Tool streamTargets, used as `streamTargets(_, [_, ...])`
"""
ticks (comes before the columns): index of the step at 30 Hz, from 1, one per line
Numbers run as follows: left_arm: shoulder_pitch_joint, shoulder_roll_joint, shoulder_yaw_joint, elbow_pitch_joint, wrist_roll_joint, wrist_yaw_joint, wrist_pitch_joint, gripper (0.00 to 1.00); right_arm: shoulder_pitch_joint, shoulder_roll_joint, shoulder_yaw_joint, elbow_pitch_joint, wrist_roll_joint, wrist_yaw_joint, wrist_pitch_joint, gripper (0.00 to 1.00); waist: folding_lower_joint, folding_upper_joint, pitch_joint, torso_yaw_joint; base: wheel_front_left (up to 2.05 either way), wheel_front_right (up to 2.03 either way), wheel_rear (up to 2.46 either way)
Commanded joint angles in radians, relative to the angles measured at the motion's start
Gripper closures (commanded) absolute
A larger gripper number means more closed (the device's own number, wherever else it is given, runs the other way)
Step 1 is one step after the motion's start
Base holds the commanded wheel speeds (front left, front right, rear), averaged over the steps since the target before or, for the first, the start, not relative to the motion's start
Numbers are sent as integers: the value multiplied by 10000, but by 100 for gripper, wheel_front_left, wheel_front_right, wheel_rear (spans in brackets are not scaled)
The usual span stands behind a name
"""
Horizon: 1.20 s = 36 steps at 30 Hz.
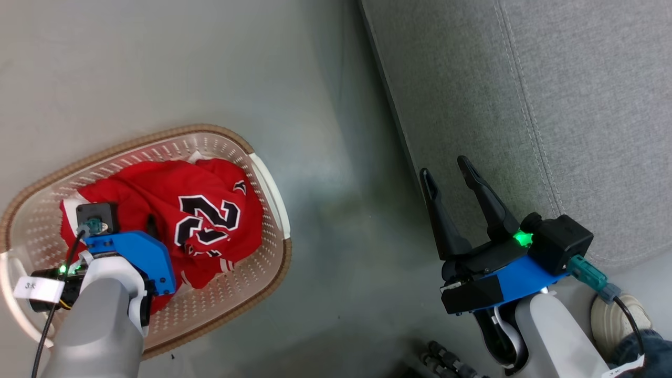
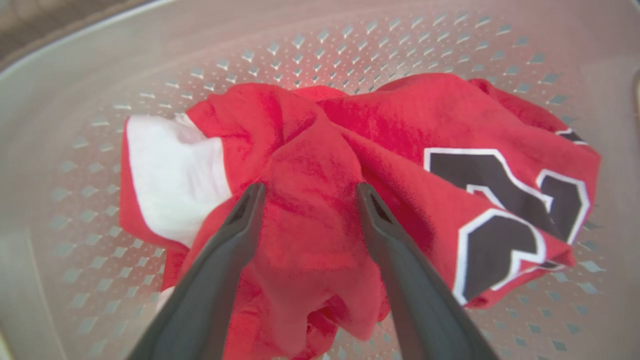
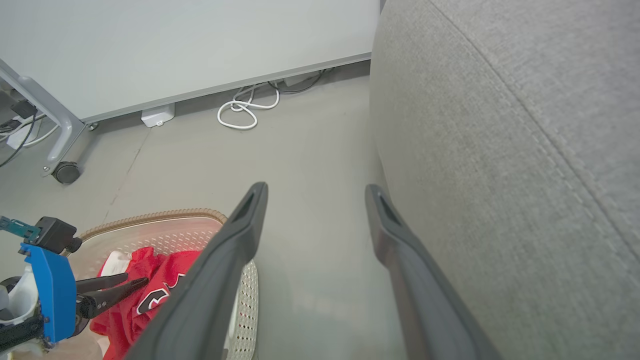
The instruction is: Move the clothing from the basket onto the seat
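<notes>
The red clothing (image 1: 210, 210) with its black-and-white number lies crumpled in the cream perforated basket (image 1: 184, 128) on the floor at the left. My left arm's blue wrist mount (image 1: 136, 254) hangs over the basket and hides the fingers there. In the left wrist view my left gripper (image 2: 308, 192) is open, its tips either side of a raised fold of the clothing (image 2: 450, 115). My right gripper (image 1: 445, 168) stands open and holds nothing, over the floor beside the edge of the grey seat (image 1: 525, 105). The right wrist view shows that gripper (image 3: 316, 194), the seat (image 3: 500, 150) and the basket (image 3: 165, 220).
Grey floor lies between the basket and the seat. A person's shoe (image 1: 619, 315) and denim leg sit at the lower right. Along the far wall lie a white coiled cable (image 3: 245, 107) and a castor (image 3: 65, 172) of a metal frame.
</notes>
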<state>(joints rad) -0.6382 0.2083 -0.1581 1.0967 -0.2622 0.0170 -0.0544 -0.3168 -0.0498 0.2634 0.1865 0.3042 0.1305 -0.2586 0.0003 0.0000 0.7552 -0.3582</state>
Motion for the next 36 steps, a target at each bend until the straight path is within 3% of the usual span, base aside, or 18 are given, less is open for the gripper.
streamTargets(1, [-213, 71, 27, 43, 1, 26, 43, 0, -171, -11, 12, 10, 108, 5, -65, 0, -3, 0, 348, -207, 0, 0, 0])
streamTargets(7, [-611, 166, -111, 515, 123, 539, 537, 0, -312, -11, 72, -141, 222, 5, -74, 0, -3, 0, 614, -160, 0, 0, 0])
streamTargets(8, [-660, 152, -128, 558, 131, 583, 568, 54, -324, -12, 101, -160, 230, 5, -75, 0, -3, 0, 626, -150, 0, 0, 0])
streamTargets(9, [-703, 136, -150, 590, 132, 614, 555, 64, -339, -12, 129, -185, 260, 5, -75, 0, -3, 0, 631, -139, 0, 0, 0])
streamTargets(10, [-726, 122, -175, 629, 136, 618, 540, 100, -343, -12, 148, -198, 291, 5, -76, 0, -3, 0, 627, -129, 0, 0, 0])
streamTargets(24, [-869, -156, -337, 1030, -111, 285, 52, 100, -418, -12, 128, 3, 256, 5, -75, 0, -3, 0, 75, 162, 0, 0, 0])
streamTargets(36, [-394, -966, -500, 1145, -490, -479, -940, 100, -327, -20, 60, 582, -153, 5, -71, 0, -3, 0, -1876, 1211, 0, 0, 0])
